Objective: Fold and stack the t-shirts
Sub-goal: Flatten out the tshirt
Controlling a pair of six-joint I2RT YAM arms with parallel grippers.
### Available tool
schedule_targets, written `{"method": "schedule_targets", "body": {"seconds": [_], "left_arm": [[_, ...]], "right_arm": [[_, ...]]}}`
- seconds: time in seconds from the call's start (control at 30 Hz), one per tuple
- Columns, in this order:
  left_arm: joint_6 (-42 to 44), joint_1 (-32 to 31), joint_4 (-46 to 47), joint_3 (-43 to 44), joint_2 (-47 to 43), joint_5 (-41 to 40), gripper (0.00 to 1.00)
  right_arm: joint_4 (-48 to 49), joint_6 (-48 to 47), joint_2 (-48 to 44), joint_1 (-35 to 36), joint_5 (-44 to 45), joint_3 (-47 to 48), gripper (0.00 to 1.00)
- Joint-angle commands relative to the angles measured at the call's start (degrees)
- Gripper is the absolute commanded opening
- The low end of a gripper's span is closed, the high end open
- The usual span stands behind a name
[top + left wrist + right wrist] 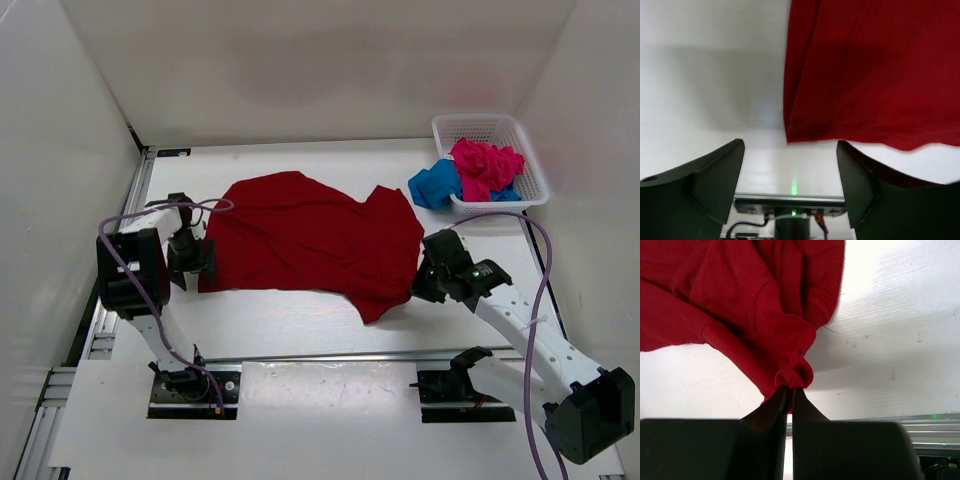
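The dark red t-shirt [310, 240] lies spread across the middle of the table, its lower right part bunched. My left gripper [193, 258] stands open at the shirt's left edge. In the left wrist view the red hem corner [855, 75] lies just ahead of the left gripper [790, 144], and nothing is between the fingers. My right gripper [422, 280] is shut on a pinched fold of the red shirt [765, 305] at its right side; the right gripper [790, 388] holds that fold at its tips. The pink t-shirt [485, 168] and the blue t-shirt [435, 183] lie crumpled at the basket.
A white mesh basket [490, 125] stands at the back right; the pink shirt lies in its front part and the blue one hangs over its left rim onto the table. White walls close in the left, back and right. A metal rail [330, 355] runs along the near edge.
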Motion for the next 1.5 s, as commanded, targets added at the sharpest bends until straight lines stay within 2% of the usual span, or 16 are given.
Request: {"method": "schedule_targets", "body": {"seconds": [0.0,0.03,0.13,0.27,0.57,0.63,0.67,0.77,0.8,0.83,0.87,0.9,0.93,1.0,1.23,1.47], "left_arm": [[0.21,-0.17,3.0,-0.15,4.56,2.21,0.77],[0.21,-0.17,3.52,-0.15,5.7,2.81,0.65],[0.21,-0.7,4.32,-0.15,7.02,5.01,0.5],[0.21,-0.7,6.42,0.9,7.65,6.16,0.1],[0.21,4.12,1.71,4.66,1.41,10.99,0.1],[0.21,4.66,-2.16,18.42,3.15,12.48,0.1],[0.21,5.44,-4.45,25.44,4.82,13.62,0.1],[0.21,5.98,-15.25,64.6,15.18,13.38,0.1],[0.21,5.98,-16.76,82.81,18.51,12.41,0.1],[0.21,5.98,-14.42,86.47,17.67,11.36,0.1],[0.21,5.98,-10.4,85.38,14.88,9.26,0.1],[0.21,5.98,-4.35,70.92,4.32,7.85,0.1],[0.21,5.98,10.93,60.95,-2.13,6.18,0.1],[0.21,5.98,19.24,46.49,-11.82,5.28,0.1],[0.21,5.45,14.08,24.05,-25.12,8.36,0.1],[0.21,8.78,4.96,1.99,-35.49,3.53,0.1]], "right_arm": [[-0.06,0.15,-1.39,0.21,2.15,0.43,0.0],[-0.06,0.15,-1.91,0.21,2.16,0.43,0.0],[-0.06,0.15,-1.92,0.21,2.78,0.96,0.0],[-1.11,-0.38,-1.92,0.21,3.3,1.57,0.0],[5.1,-4.58,4.98,-2.59,1.03,1.66,0.0],[9.95,-8.88,12.8,-9.09,-6.42,11.11,0.0],[9.26,-12.56,24.25,-12.94,-9.58,18.03,0.0],[-7.74,-19.16,51.64,-14.82,-16.55,68.56,0.0],[-12.67,-19.18,58.31,-14.3,-15.51,103.79,0.0],[-15.59,-19.19,64.2,-14.3,-15.5,118.32,0.0],[-8.74,-16.23,63.04,-15.86,-17.77,120.73,0.0],[1.24,-13.06,56.33,-17.01,-21.01,95.35,0.0],[21.88,-9.55,42.52,-18.93,-21.56,82.3,0.0],[32.16,-3.55,33.8,-19.57,-17.63,64.84,0.0],[16.82,-12.41,24.92,-16.86,-21.3,51.09,0.0],[15.41,-7.69,0.13,-7.54,-8.49,11.05,0.0]]}}
